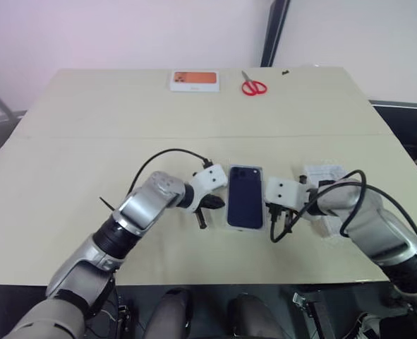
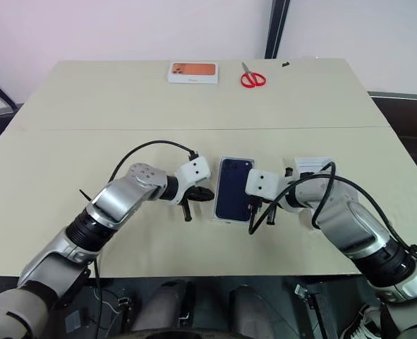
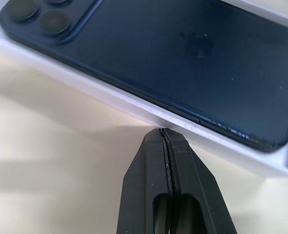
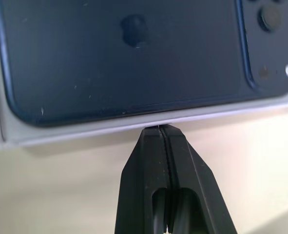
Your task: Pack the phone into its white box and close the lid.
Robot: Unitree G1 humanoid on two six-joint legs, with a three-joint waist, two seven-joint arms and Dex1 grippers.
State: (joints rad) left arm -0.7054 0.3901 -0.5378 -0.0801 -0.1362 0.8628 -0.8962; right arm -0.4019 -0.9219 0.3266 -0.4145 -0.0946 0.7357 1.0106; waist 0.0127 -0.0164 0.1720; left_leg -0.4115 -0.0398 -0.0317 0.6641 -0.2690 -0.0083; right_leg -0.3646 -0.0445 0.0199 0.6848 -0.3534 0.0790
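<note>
The phone [image 1: 245, 197] is lying back-up inside the white box [image 1: 245, 227] just below the middle of the left eye view, its camera lenses sitting at the upper left corner of the dark navy rectangle, and a thin white rim of the box is showing around it. The left gripper [image 1: 202, 220] is hanging just left of the box's long left edge with its two black fingers pressed together on nothing; in the left wrist view those fingers [image 3: 169, 161] are meeting in a closed seam whose tip is sitting right at the box's white wall [image 3: 148, 114], though actual contact is hard to judge. The right gripper [image 1: 272, 230] is hanging just right of the box's long right edge, also shut and empty, and in the right wrist view its closed fingers [image 4: 165, 161] are pointing at the box's rim [image 4: 134, 124] with the tip right against it. The lid [image 1: 326, 199] is lying to the right of the box in the middle right of the frame, mostly hidden behind the right arm. Far up the beige table [image 1: 67, 162], near the top centre, a white box printed with an orange picture [image 1: 194, 80] is resting, and red-handled scissors [image 1: 252, 85] are lying just to its right.
</note>
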